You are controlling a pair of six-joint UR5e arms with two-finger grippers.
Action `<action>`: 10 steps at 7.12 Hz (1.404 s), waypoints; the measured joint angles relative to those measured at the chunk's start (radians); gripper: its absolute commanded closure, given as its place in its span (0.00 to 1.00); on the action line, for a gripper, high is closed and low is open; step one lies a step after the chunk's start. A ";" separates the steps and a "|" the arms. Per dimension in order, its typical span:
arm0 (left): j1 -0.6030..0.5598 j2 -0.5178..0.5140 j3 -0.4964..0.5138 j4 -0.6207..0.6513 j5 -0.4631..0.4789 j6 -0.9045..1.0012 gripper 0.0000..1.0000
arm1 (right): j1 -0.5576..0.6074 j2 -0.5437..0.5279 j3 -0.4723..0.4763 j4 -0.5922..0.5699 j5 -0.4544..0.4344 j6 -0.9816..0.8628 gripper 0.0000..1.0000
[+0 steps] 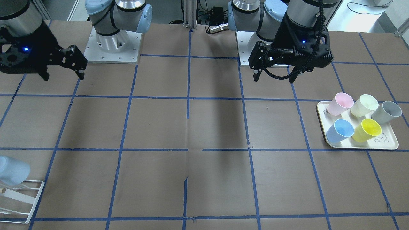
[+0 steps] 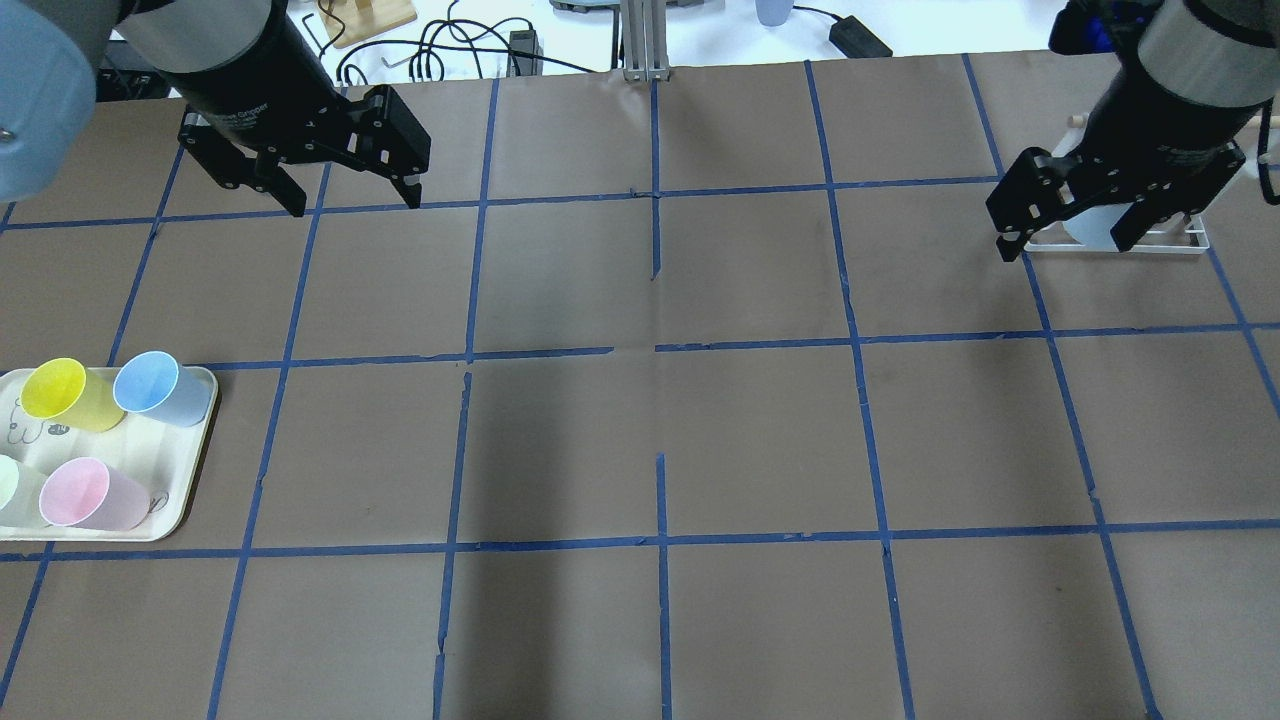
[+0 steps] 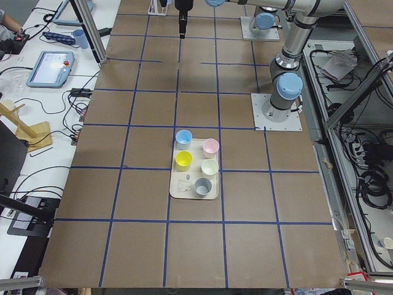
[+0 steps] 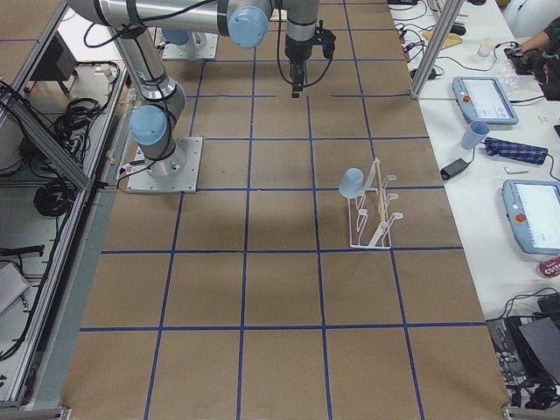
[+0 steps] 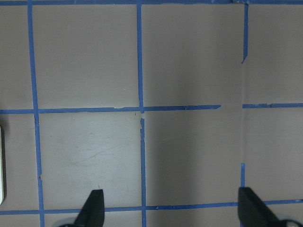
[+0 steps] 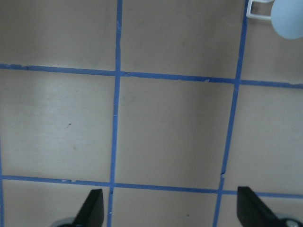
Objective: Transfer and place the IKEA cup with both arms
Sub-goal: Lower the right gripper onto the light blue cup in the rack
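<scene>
The pale light-blue IKEA cup [image 1: 11,172] hangs tilted on a peg of the white wire rack [image 1: 28,198]. It also shows in the exterior right view [image 4: 352,184] and at the top corner of the right wrist view [image 6: 289,19]. My right gripper [image 1: 64,76] is open and empty, hovering above the table; in the overhead view [image 2: 1065,248] it partly hides the cup. My left gripper [image 1: 273,79] is open and empty, hovering near its base, far from the cup. Both wrist views show spread fingers over bare table.
A cream tray [image 1: 361,145] on my left side holds the other blue cup [image 1: 340,131] and yellow [image 1: 367,130], pink [image 1: 340,103], pale yellow [image 1: 364,105] and grey [image 1: 386,111] cups. Blue tape lines grid the brown table.
</scene>
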 measured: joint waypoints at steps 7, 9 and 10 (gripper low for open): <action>0.004 -0.003 0.001 0.002 -0.001 0.004 0.00 | -0.219 0.288 -0.013 -0.421 0.002 -0.399 0.00; 0.004 -0.004 0.001 0.002 -0.002 0.005 0.00 | -0.222 0.361 -0.017 -0.516 0.005 -0.404 0.00; 0.004 -0.004 0.001 0.002 -0.002 0.005 0.00 | -0.222 0.384 -0.018 -0.543 0.006 -0.403 0.00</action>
